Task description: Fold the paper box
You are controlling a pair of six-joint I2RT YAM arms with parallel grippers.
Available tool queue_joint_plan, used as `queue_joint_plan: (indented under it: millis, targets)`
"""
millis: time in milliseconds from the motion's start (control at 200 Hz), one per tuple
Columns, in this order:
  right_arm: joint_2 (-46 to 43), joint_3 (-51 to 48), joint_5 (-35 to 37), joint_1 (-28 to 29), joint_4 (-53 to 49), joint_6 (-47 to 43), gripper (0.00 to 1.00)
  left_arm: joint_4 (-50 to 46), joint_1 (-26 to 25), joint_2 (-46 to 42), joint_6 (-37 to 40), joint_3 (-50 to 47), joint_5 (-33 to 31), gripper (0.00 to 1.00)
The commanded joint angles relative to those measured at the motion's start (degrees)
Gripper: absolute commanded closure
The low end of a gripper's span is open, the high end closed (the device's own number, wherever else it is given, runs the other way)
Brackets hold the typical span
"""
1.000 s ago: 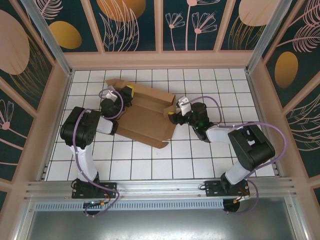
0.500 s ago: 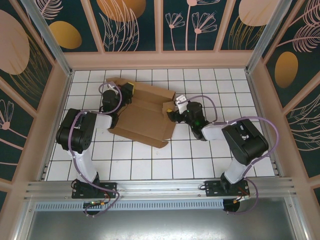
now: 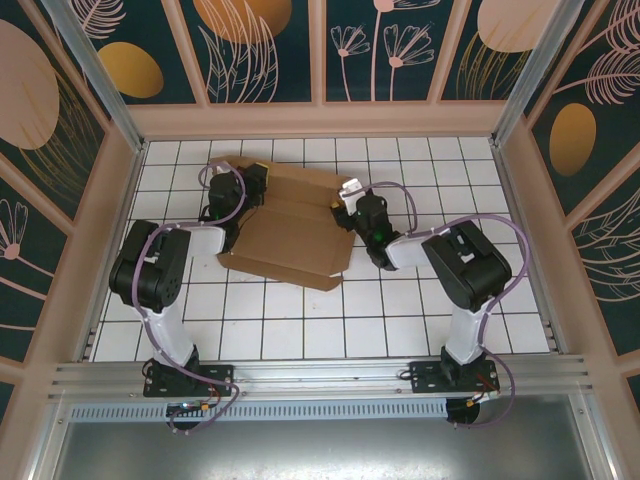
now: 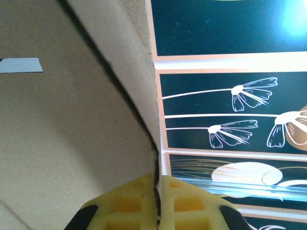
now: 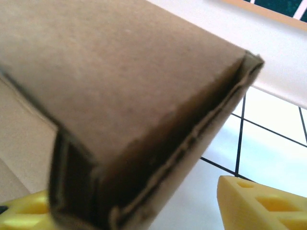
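From above, the paper box (image 3: pixel 290 235) stands on the table (image 3: pixel 400 320) partly folded, its walls raised, with the left hand (image 3: pixel 255 185) at its far-left flap and the right hand (image 3: pixel 345 200) at its right edge. The left wrist view shows that hand pinched shut on a flap's edge. In the right wrist view the fingers (image 5: pixel 259 201) stand apart astride a doubled flap, so I judge some folds remain.
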Motion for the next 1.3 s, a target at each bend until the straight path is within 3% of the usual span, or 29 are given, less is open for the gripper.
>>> queue_joint_plan:
  millis: [0, 255, 520, 581, 816, 1011, 1171, 1296]
  targets:
    - [1.62, 2.64, 2.45, -0.46, 2.65, -0.95, 0.41, -7.75, -1.04, -1.72, 0.74, -0.34, -2.89, 1.0]
    - [3.93, 5.7, 1.82, -1.39, 0.88, -0.68, 0.64, -11.41, -3.36, -3.49, -0.71, -0.46, -6.54, 1.0]
    - [6.44, 8.42, 4.47, -1.85, -1.62, 0.09, 0.74, -13.5, -4.85, -4.84, -3.61, -1.31, -8.45, 1.0]
    - [7.41, 10.0, 6.61, -1.45, -3.08, 0.37, 0.75, -14.73, -5.26, -4.97, -3.85, -0.68, -8.66, 1.0]
    - [11.41, 16.38, 18.48, -0.56, -10.57, 2.98, 0.96, -18.53, -6.32, -5.64, -6.02, 0.36, -9.97, 1.0]
    - [14.32, 19.78, 23.58, 0.27, -13.89, 4.64, 0.99, -20.05, -7.02, -4.71, -7.24, 1.77, -9.68, 1.0]
    - [15.12, 20.88, 23.43, 0.55, -16.52, 4.28, 1.0, -19.63, -7.0, -4.24, -6.6, 2.29, -8.89, 1.0]
    - [10.89, 16.51, 17.52, -0.73, -14.84, 3.25, 1.0, -19.49, -6.99, -6.01, -3.3, 2.23, -8.58, 0.78]
